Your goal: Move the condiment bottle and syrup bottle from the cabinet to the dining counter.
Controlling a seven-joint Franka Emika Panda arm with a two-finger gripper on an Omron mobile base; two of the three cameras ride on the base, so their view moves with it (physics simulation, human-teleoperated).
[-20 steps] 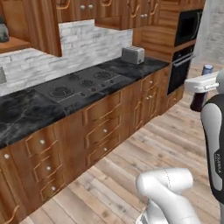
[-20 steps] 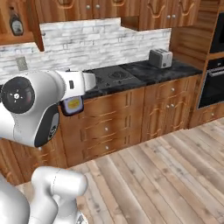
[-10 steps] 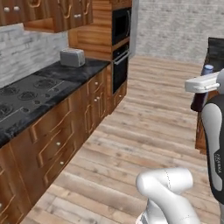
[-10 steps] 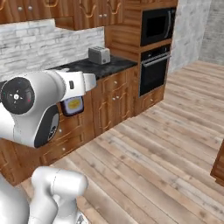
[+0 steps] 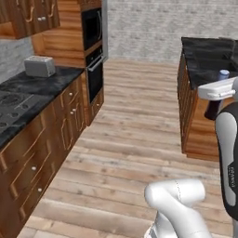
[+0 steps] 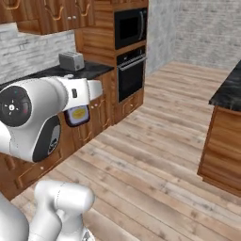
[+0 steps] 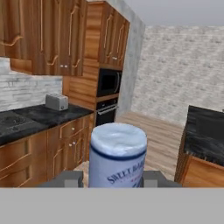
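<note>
Gripping the condiment bottle (image 7: 117, 154) between its two fingers (image 7: 65, 180), the gripper (image 7: 114, 181) holds it upright, a toaster (image 7: 57, 102) far off to its left and the dining counter (image 7: 205, 140) ahead at right.
</note>
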